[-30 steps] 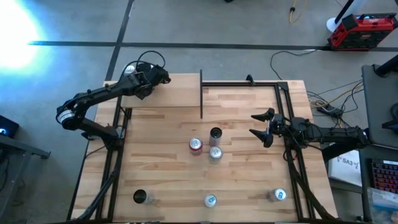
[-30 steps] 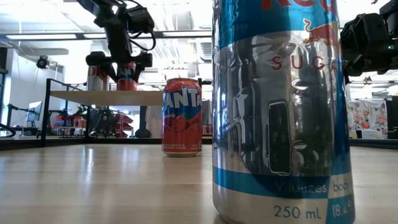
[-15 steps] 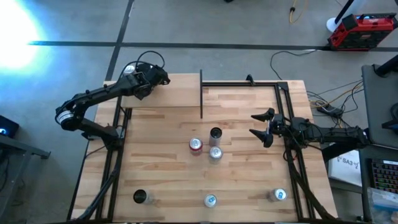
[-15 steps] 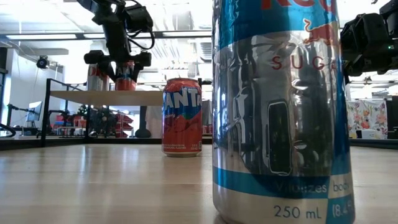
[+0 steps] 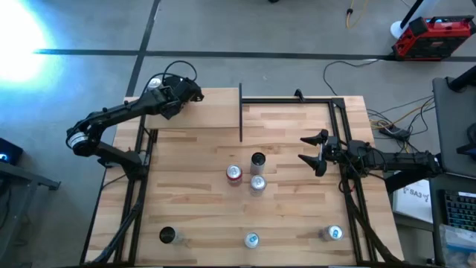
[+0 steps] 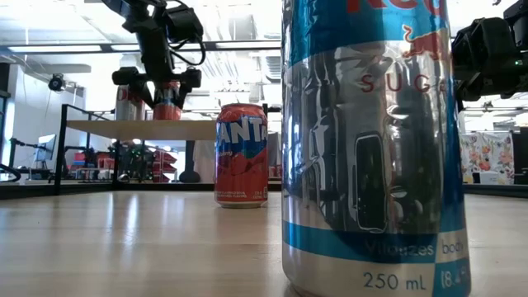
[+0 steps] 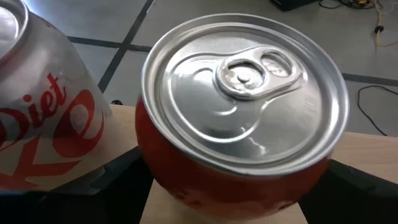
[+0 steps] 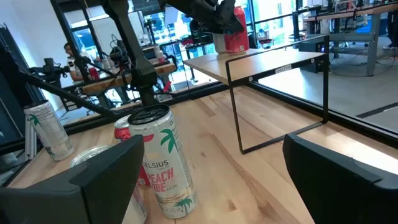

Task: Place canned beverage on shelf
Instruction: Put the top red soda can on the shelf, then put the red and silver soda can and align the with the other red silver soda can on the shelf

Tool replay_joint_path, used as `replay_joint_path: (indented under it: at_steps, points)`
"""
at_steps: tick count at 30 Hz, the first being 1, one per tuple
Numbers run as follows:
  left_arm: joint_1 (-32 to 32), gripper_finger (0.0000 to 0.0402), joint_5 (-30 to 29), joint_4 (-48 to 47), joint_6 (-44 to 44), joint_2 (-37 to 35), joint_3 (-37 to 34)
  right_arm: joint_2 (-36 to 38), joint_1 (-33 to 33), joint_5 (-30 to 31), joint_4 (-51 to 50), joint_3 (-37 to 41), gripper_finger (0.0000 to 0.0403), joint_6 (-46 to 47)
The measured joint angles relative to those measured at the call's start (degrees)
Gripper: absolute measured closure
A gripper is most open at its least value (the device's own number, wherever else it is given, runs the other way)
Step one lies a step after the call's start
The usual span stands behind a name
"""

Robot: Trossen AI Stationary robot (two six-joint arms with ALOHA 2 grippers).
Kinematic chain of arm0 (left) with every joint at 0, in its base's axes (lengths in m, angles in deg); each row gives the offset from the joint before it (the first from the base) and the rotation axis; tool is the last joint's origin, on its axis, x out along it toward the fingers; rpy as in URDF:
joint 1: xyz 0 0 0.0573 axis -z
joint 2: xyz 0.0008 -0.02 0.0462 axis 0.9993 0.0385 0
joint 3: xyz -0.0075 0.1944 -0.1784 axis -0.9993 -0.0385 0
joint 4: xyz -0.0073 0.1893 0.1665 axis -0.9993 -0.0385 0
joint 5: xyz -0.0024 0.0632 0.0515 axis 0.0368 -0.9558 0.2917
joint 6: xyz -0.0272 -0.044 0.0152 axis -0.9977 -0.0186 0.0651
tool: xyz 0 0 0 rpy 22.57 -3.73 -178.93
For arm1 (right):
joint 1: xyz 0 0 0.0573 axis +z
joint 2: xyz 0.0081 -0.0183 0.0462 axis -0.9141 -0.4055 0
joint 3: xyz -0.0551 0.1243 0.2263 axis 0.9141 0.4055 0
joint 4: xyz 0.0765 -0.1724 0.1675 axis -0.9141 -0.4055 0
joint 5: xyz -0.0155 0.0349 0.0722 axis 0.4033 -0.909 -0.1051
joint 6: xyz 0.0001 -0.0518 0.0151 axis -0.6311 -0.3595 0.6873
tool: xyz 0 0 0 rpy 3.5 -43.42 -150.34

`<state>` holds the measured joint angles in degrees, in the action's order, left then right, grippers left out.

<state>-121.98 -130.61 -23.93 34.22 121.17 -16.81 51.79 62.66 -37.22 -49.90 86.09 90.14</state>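
1. Left wrist view: the left gripper [image 6: 167, 82] opens around a red aluminium can [image 7: 239, 134] beside a silver Diet Coke can [image 7: 43, 118], over the pale wood shelf [image 6: 140, 129].
2. Finish releasing, then back the gripper away.
3. The right gripper [image 5: 312, 152] waits with fingers spread by the desk [image 5: 201, 201] edge.

A grey concrete floor [image 5: 245, 26] surrounds the table, crossed by a dark line running left to right and another running diagonally. A bright glare of light [image 5: 18, 33] washes out the far left corner of the floor. At the far right stands a red and black case [image 5: 433, 36], with a yellow cable [image 5: 355, 13] and a black cable [image 5: 349, 71] lying loose on the floor nearby. A dark desk edge [image 5: 454, 104] shows at the right. Seen level across the table, the room is an open workshop with a white ceiling and long strip lights [image 6: 239, 45], large windows [image 8: 273, 15], and more work desks [image 8: 339, 18] far off.
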Motion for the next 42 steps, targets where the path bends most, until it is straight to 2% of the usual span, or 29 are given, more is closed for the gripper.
replay_joint_path:
  at_steps: [17,29,32,37,42]
  points:
    - [0.2,0.0078,-0.2,-1.3,0.0,-0.4,0.1,0.0,0.0,0.0,0.0,0.0,0.0035,0.0]
    - [1.1,0.0017,0.5,-3.8,-1.9,-1.9,0.1,0.0,0.0,0.0,0.0,0.0,0.0035,0.0]
    - [1.9,0.0004,2.4,-6.7,-2.9,-3.1,0.6,0.0,0.0,0.0,0.0,0.0,0.0035,0.0]
    - [3.3,0.0008,6.6,-15.0,-5.7,-4.6,4.1,0.0,0.0,0.0,0.0,0.0,0.0035,0.0]
    - [5.0,0.0004,15.0,-27.6,-7.9,-4.6,9.9,0.0,0.0,0.0,0.0,0.0,0.0035,0.0]
